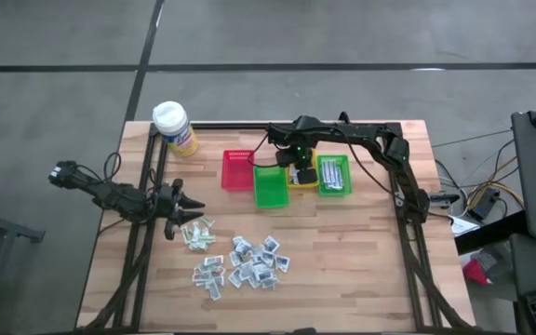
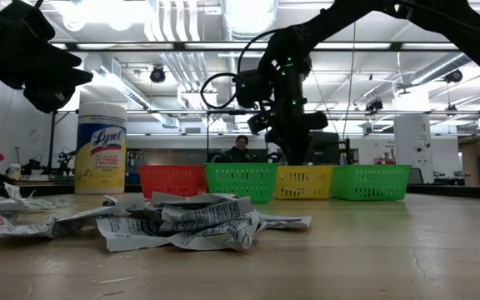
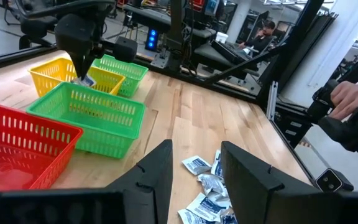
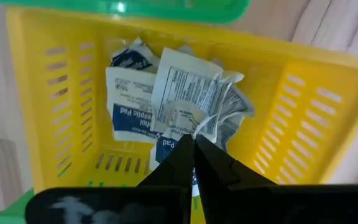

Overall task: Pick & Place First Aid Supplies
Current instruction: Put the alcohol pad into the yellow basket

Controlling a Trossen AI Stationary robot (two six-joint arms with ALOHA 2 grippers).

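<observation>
Several small white and blue first aid packets [image 1: 240, 261] lie in a loose pile on the near middle of the wooden table. A few more packets [image 4: 129, 115] lie on the floor of the yellow bin [image 4: 303, 118]. My right gripper [image 4: 193, 146] points down into that bin, shut on a white printed packet [image 4: 191, 99]. In the high view it hangs over the yellow bin [image 1: 302, 181], between two green bins. My left gripper [image 1: 186, 208] waits at the table's left, open and pointing level toward the pile. My right gripper pinches the white printed packet at its edge [image 4: 188, 127] between its two shut fingers, coming from above and pointing down. The packet [image 3: 87, 79] hangs below the fingertips at the height of the yellow bin's rim. I cannot tell whether it touches the packets beneath.
Across the far middle stand a red bin [image 1: 238, 169], a green bin [image 1: 270, 186], the yellow bin and a second green bin [image 1: 333, 175] holding items. A yellow wipes bottle [image 1: 175, 127] stands at the far left corner. A person's hand [image 3: 353, 99] shows beyond the table.
</observation>
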